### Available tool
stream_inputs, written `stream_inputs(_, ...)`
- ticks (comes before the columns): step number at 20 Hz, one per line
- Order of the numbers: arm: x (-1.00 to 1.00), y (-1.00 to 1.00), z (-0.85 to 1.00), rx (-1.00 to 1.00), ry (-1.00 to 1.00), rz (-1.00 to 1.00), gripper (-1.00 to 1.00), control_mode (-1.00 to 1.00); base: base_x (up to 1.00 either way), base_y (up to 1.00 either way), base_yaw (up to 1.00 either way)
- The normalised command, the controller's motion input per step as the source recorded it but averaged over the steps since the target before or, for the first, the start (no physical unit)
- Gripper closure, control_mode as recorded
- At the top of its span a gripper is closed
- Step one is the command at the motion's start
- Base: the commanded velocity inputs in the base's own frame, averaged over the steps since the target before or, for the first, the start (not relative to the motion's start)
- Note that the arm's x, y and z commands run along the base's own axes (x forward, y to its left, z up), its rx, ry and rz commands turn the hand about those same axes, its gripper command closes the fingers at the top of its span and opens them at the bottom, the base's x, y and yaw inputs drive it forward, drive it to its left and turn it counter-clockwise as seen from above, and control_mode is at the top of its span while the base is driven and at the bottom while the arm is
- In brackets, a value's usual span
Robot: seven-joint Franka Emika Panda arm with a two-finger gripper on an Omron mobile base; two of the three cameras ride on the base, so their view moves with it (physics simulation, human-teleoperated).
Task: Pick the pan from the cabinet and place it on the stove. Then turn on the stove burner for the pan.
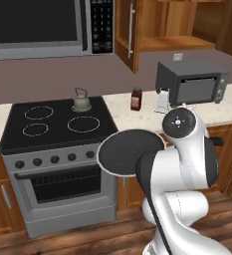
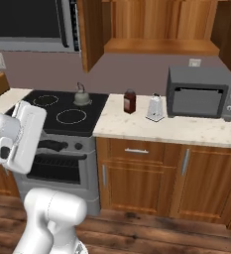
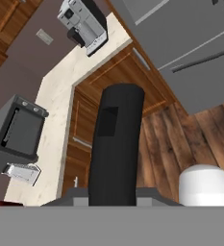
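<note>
One flat round dark-grey pan (image 1: 125,152) hangs in front of the black glass stove (image 1: 58,124) in the left base view, low by the black knobs, beside the white arm. The brown wooden cabinet (image 1: 132,30) stands open above. In the right base view, a small grey kettle (image 2: 81,96) sits on the stove. In the hand view, the claw (image 3: 114,194) pinches the pan's thin black handle (image 3: 116,144).

In the left base view the arm (image 1: 184,164) hides the right edge of the pan (image 1: 127,152) and its handle, the frame's top cuts the cabinet (image 1: 152,25), and in the hand view the black handle (image 3: 116,144) is between the gripper's fingertips
</note>
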Motion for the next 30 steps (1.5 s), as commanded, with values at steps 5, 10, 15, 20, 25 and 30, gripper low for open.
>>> stream_inputs(5,0.00,0.00,0.00,0.00,0.00,0.00,1.00,1.00,0.38,0.37,0.00)
stream_inputs(10,0.00,0.00,0.00,0.00,0.00,0.00,1.00,1.00,0.35,0.22,0.00)
stream_inputs(15,0.00,0.00,0.00,0.00,0.00,0.00,1.00,1.00,0.35,0.34,0.00)
stream_inputs(20,0.00,0.00,0.00,0.00,0.00,0.00,1.00,1.00,0.45,0.52,0.00)
stream_inputs(25,0.00,0.00,0.00,0.00,0.00,0.00,1.00,1.00,0.45,0.44,0.00)
stream_inputs(30,0.00,0.00,0.00,0.00,0.00,0.00,1.00,1.00,0.42,0.07,0.00)
